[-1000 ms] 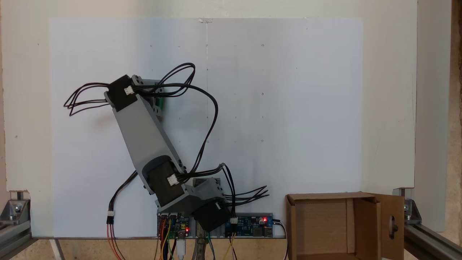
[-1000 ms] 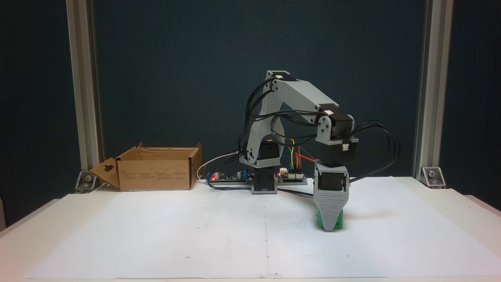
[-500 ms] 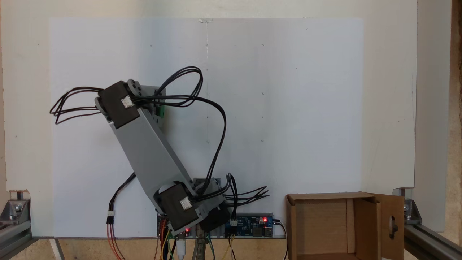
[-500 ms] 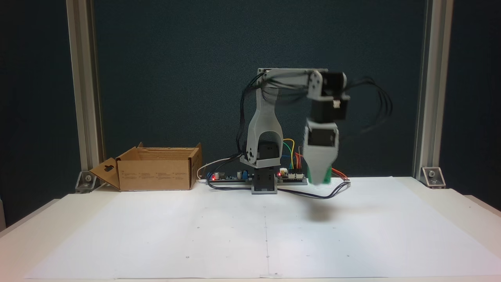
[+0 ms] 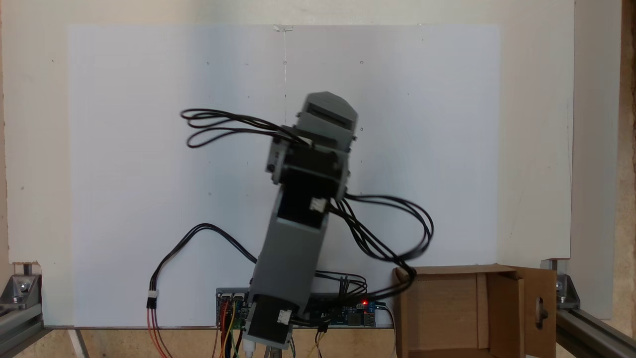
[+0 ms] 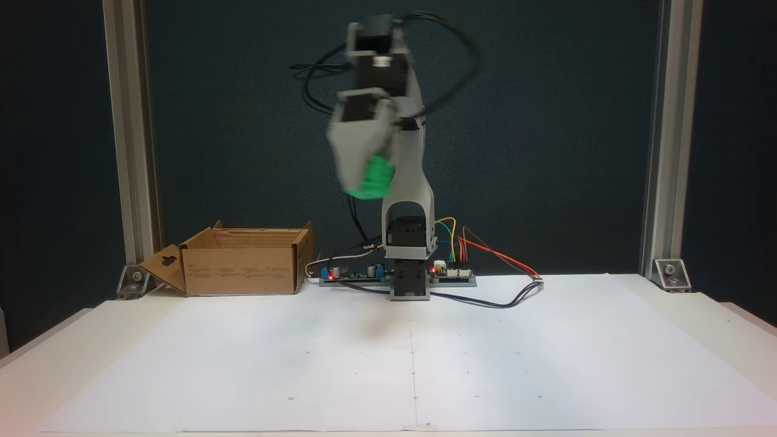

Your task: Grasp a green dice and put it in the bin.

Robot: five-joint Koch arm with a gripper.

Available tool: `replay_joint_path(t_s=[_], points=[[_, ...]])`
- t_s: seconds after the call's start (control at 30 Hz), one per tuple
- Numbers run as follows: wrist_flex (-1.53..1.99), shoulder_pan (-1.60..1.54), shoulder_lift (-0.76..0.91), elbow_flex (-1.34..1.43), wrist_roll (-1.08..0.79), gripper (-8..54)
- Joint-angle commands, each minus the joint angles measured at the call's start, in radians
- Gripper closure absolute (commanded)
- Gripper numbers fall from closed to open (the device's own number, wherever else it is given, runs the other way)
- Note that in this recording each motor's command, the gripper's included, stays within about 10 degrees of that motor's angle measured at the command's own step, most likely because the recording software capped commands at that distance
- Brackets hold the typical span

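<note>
Lifted hand (image 6: 364, 188) grips green dice (image 6: 375, 177).

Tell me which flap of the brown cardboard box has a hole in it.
The flap folded outward at the left end of the brown cardboard box, in a fixed view. It has an oval handle hole; the other visible flaps are solid.

A white paper sheet (image 6: 425, 358) covers the pale tabletop (image 6: 737, 315). Behind the tabletop hangs a dark blue-black backdrop (image 6: 576, 121), with an aluminium post (image 6: 658, 139) rising at each rear corner.
</note>
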Motion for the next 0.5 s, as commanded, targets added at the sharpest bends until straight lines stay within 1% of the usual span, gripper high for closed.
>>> replay_joint_path(t_s=[0.0, 0.03, 0.07, 0.13, 0.17, 0.23, 0.3, 0.47], points=[[0.147, 0.031, 0.034, -0.06, -0.089, 33.9], [0.156, 0.201, 0.043, -0.06, -0.193, 33.9], [0.158, 0.202, 0.043, -0.06, -0.205, 33.9], [0.164, 0.328, 0.043, -0.06, -0.294, 33.9], [0.158, 0.483, 0.043, -0.06, -0.385, 33.9], [0.143, 0.581, 0.031, -0.06, -0.449, 33.9], [0.112, 0.768, -0.006, -0.06, -0.525, 33.9], [0.044, 1.107, -0.1, -0.06, -0.611, 33.9]])
